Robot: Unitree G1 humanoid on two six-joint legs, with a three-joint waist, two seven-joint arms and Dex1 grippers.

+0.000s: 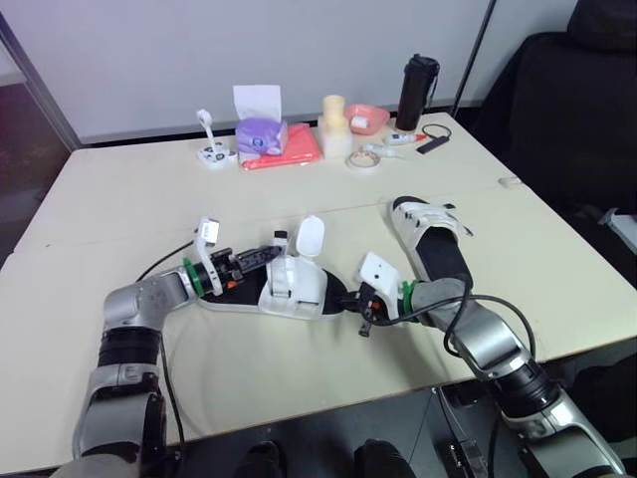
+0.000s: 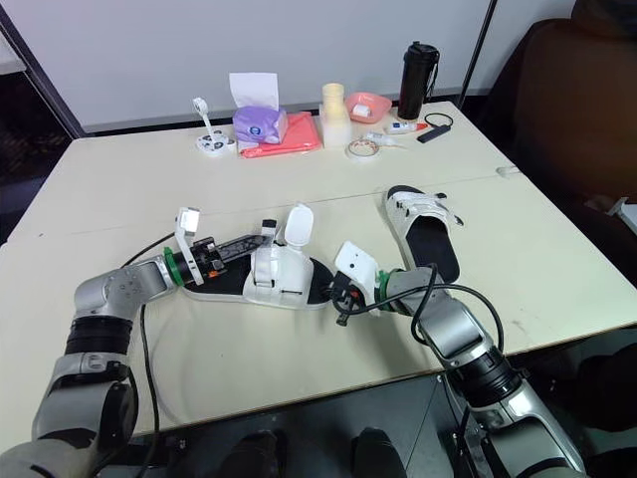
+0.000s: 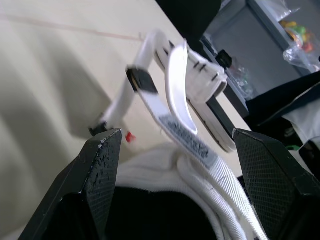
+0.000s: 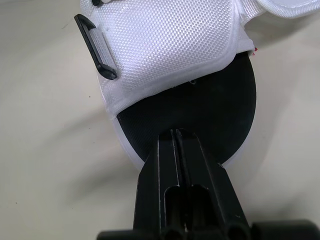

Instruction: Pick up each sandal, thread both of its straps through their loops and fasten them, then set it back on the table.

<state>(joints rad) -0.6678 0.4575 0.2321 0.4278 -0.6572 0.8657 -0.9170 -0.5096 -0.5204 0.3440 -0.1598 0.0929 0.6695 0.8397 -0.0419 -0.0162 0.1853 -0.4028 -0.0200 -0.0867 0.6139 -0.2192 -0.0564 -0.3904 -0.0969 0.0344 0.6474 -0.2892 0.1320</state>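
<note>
Near sandal (image 1: pixel 289 289): laid flat at the centre of the counter (image 1: pixel 129 199), its strap (image 1: pixel 311 237) undone and stood upright. It is flanked by both grippers, probably so that it is steadied while being threaded.
Second sandal (image 1: pixel 430 239): left at 2 o'clock from the first, untouched.
Left gripper (image 3: pixel 177 132): set at the sandal's 9 o'clock. The fingers (image 3: pixel 102 165) are spread wide, nothing is gripped, and the strap is framed between them.
Right gripper (image 4: pixel 176 135): set at 3 o'clock. The fingers (image 4: pixel 192 165) are closed together and laid on the black sole at the toe, judged to be pinning it.
</note>
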